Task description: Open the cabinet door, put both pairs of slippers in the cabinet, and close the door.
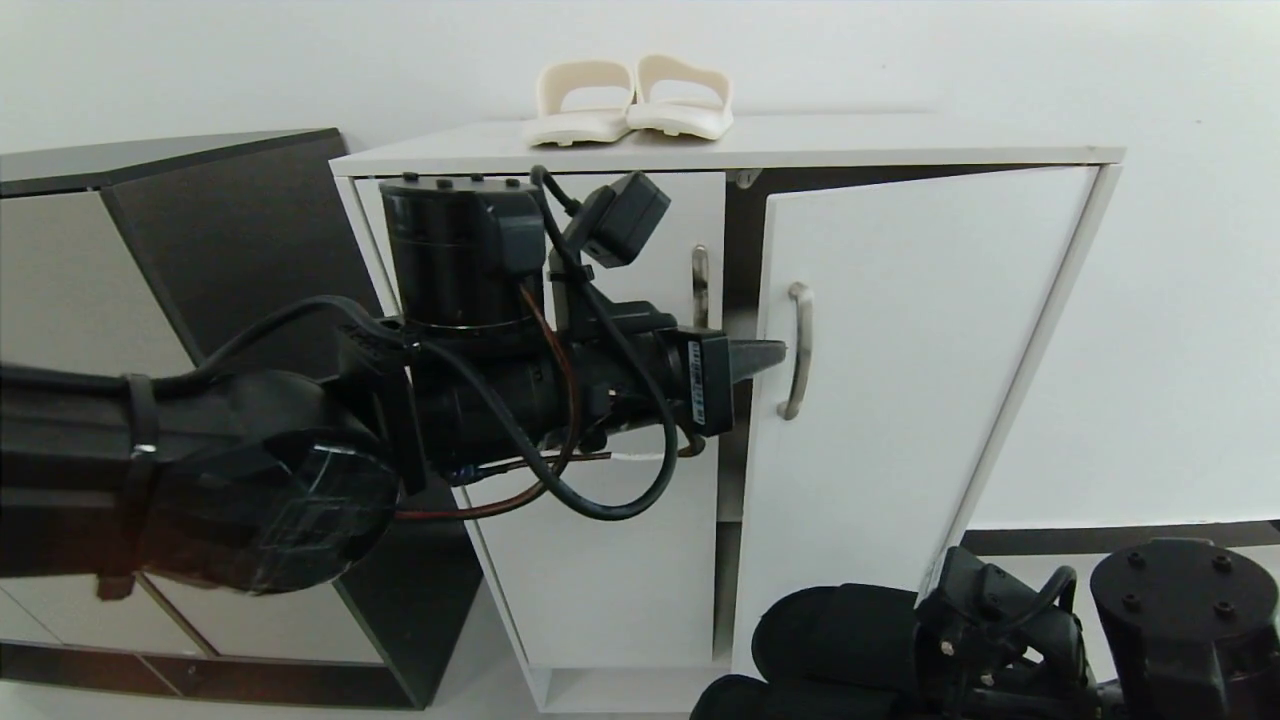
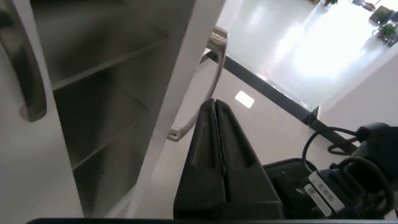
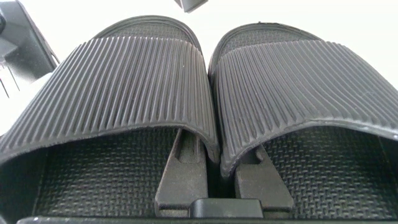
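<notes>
The white cabinet (image 1: 900, 140) has its right door (image 1: 900, 380) slightly ajar, with a dark gap beside it. My left gripper (image 1: 765, 357) is shut and empty, its tip just left of that door's metal handle (image 1: 797, 350). In the left wrist view the shut fingers (image 2: 214, 124) point at the handle (image 2: 214, 68) by the door edge, with the inner shelves (image 2: 106, 62) visible. A cream pair of slippers (image 1: 630, 100) sits on top of the cabinet. My right gripper (image 3: 219, 180) is shut on the adjoining inner sides of a black pair of slippers (image 3: 205, 81), low in front of the cabinet (image 1: 830, 630).
The left door (image 1: 600, 560) is closed, with its own handle (image 1: 700, 285). A black cabinet (image 1: 220, 230) stands against the white cabinet's left side. A white wall (image 1: 1180, 350) and bare floor lie to the right.
</notes>
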